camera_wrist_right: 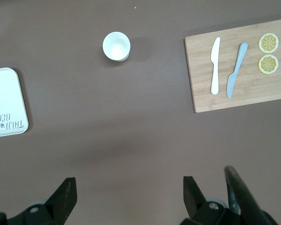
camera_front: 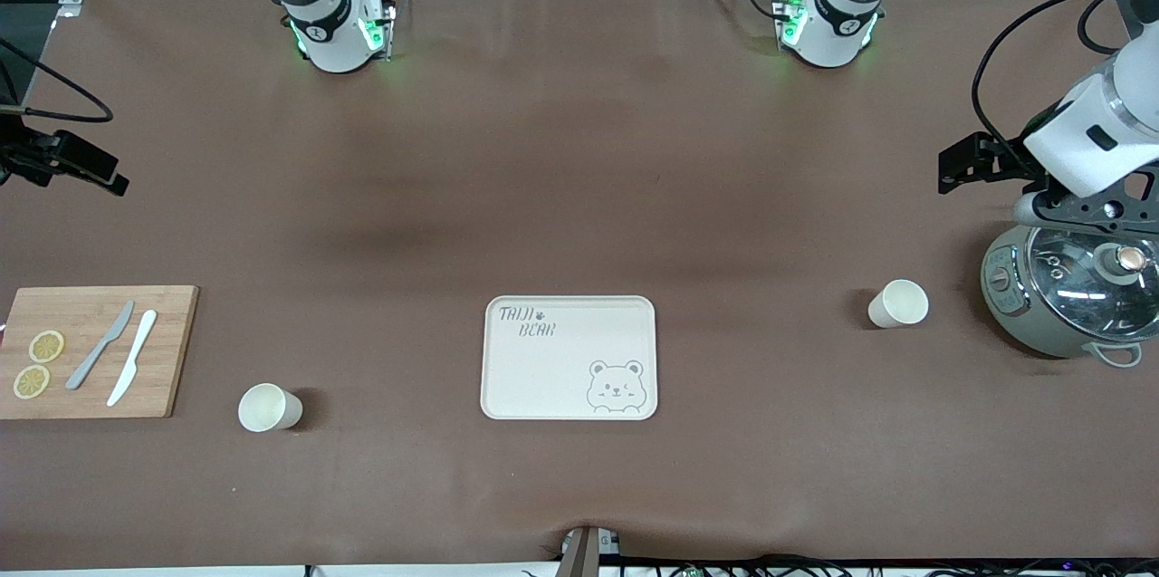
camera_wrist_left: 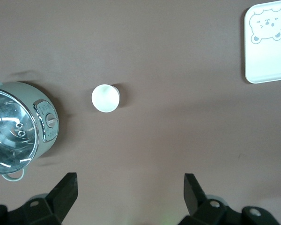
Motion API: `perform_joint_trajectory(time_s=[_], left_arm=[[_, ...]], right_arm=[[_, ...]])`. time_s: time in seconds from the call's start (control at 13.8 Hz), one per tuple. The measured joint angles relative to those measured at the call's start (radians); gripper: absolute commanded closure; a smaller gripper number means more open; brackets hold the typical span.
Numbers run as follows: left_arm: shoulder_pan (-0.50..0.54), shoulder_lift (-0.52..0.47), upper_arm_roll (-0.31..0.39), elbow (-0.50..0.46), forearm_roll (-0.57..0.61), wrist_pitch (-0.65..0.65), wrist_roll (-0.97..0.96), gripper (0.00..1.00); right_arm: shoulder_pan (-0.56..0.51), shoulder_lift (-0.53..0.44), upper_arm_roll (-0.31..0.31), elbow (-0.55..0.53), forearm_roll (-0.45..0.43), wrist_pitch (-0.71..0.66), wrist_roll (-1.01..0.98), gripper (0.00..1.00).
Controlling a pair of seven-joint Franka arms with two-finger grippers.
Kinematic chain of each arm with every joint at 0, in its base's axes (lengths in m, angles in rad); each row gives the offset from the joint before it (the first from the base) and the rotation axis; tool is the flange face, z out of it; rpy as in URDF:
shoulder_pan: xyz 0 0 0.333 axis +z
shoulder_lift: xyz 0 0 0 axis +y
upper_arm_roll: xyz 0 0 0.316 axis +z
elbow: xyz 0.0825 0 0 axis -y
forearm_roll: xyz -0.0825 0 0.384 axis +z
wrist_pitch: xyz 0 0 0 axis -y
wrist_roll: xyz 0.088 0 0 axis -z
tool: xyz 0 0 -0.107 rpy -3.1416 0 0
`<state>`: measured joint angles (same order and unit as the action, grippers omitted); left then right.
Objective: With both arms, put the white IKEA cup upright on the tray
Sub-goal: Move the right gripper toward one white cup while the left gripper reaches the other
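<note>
The cream tray [camera_front: 568, 358] with lettering and a bear face lies at the table's middle, with nothing on it. Two white cups stand upright on the table. One cup [camera_front: 898, 303] is toward the left arm's end and also shows in the left wrist view [camera_wrist_left: 105, 98]. The other cup [camera_front: 269, 408] is toward the right arm's end and also shows in the right wrist view [camera_wrist_right: 116, 46]. My left gripper [camera_wrist_left: 131, 197] is open and empty, high over bare table beside the first cup. My right gripper [camera_wrist_right: 129, 197] is open and empty, high over bare table beside the second cup.
A grey pot with a glass lid [camera_front: 1068, 287] stands at the left arm's end, beside the first cup. A wooden cutting board [camera_front: 163, 351] with two knives and two lemon slices lies at the right arm's end, beside the second cup.
</note>
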<state>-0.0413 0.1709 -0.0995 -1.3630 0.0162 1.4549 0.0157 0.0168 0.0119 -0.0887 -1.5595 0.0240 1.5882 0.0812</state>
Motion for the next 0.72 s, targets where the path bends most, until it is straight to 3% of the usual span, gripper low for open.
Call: perform_joint_trajectory(time_s=[0.36,0.72], left_arm=[[0.005,0.001,0.002,-0.023,0.0,0.026,0.079,0.0],[0.145,-0.053,0.004,-0.308,-0.005,0.27,0.356,0.0]], right_arm=[[-0.001,0.0,0.0,0.0,0.0,0.0,-0.001,0.0],[-0.001,0.0,0.0,-0.001,0.0,-0.001,-0.002,0.0]])
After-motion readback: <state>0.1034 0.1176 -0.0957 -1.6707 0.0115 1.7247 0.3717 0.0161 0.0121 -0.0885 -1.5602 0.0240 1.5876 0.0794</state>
